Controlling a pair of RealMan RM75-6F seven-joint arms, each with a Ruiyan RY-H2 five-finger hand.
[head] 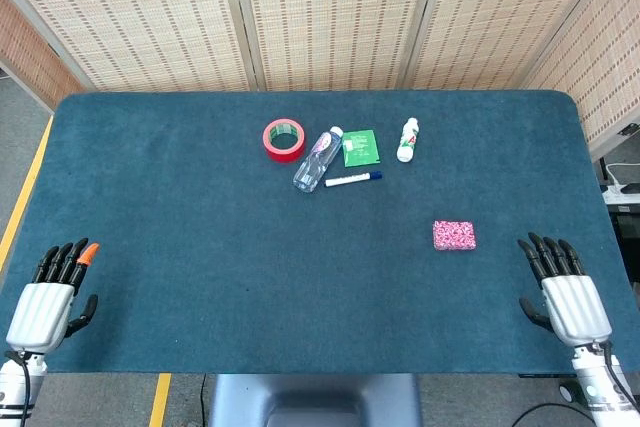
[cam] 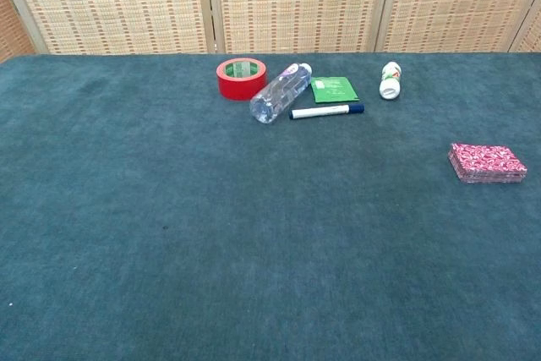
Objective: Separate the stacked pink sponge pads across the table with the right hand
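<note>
A stack of pink speckled sponge pads [head: 454,235] lies on the teal table [head: 200,247], right of centre; the chest view shows the same stack [cam: 487,162] at its right edge, with thin layers visible along the side. My right hand [head: 566,287] hovers flat over the table's near right edge, fingers spread and holding nothing, a short way to the right of and nearer than the stack. At the near left edge hovers my left hand [head: 50,297], also flat with fingers apart and empty. Neither hand appears in the chest view.
Toward the back centre lie a red tape roll [head: 284,139], a clear water bottle [head: 317,158] on its side, a green packet [head: 361,147], a white marker with a blue cap [head: 352,179] and a small white bottle [head: 407,140]. Woven screens stand behind the table.
</note>
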